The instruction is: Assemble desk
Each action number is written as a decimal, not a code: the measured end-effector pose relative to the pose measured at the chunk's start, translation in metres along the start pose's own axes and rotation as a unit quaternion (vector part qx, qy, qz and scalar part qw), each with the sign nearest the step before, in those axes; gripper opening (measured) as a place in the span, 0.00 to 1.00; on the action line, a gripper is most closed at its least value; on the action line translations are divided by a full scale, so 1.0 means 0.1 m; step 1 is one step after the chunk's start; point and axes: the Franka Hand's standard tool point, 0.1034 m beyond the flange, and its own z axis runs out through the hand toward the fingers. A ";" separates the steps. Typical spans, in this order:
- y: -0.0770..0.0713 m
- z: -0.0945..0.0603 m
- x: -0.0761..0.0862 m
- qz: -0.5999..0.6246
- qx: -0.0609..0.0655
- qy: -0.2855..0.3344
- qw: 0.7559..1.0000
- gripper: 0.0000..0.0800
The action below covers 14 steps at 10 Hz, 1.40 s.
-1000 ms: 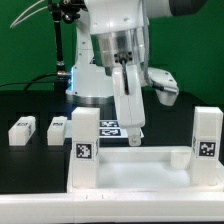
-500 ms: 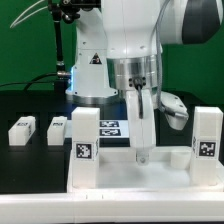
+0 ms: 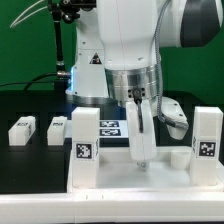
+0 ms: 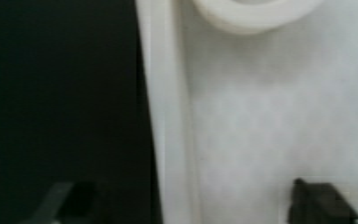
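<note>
Exterior view: desk top (image 3: 120,178) seen lying along worktop (image 3: 30,160) edge nearest camera. Two upright legs (image 3: 84,140) stood at its corners. Two loose legs (image 3: 22,130) laid toward worktop edge at the exterior view's left. Jaws held low astride desk top's rear rim.

Wrist view: jaws seen spread, white rim (image 4: 167,130) between them, gap visible on dark worktop side.

one desk top (image 3: 120,174); two upright legs (image 3: 85,140) (image 3: 205,138); two lying legs (image 3: 21,131) (image 3: 57,129); one marker board (image 3: 112,128)
</note>
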 end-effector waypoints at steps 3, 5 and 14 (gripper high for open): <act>0.01 0.01 0.00 0.000 -0.002 0.000 1.000 0.14; 0.02 0.00 -0.01 -0.007 -0.002 0.000 1.000 0.09; 0.01 0.00 0.00 -0.032 0.000 0.001 1.000 0.09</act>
